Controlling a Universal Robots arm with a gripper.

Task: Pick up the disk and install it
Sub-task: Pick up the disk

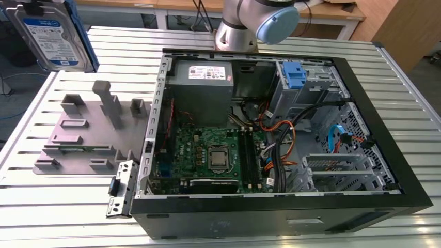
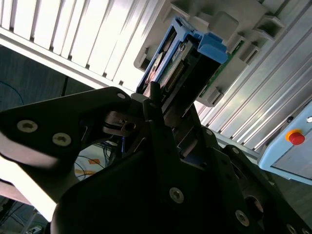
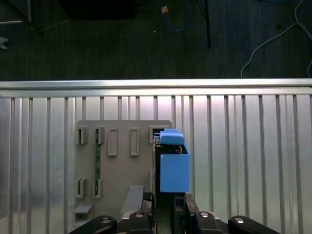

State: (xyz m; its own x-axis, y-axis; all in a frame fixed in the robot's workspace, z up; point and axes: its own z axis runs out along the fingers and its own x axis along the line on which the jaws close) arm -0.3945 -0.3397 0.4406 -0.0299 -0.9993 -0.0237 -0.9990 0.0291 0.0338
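Currently: the pick-up step looks done, the install not yet. The gripper [image 2: 173, 100] is clamped on the disk [image 1: 55, 33], with a finger [image 2: 156, 114] on either side of it. In both wrist views the disk's blue frame [image 3: 174, 168] points away from the wrist.

Position: the disk hangs in the air, clear of the grey holder tray [image 1: 82, 134] and above it. It is on the exterior view's left of the open computer case [image 1: 276, 219] and well apart from it. Tray and case both sit on the slatted metal table [image 1: 41, 206].

Judgement: the install calls for a carry across to the drive cage [image 1: 313, 77] in the far corner of the case, beside the blue clip [image 1: 295, 75]. The disk would need to sit square to its slot and go in without tilt. I cannot tell which slot.

In the way:
- The tray's upright posts [image 1: 103, 95] stand under the disk and could catch it if it dips.
- The case wall must be cleared on the way over.
- The power-supply box [image 1: 201, 77] sits close beside the cage, so side room is tight.
- Black and orange cables [image 1: 282, 129] loop between the circuit board [image 1: 206, 150] and the cage and could snag.
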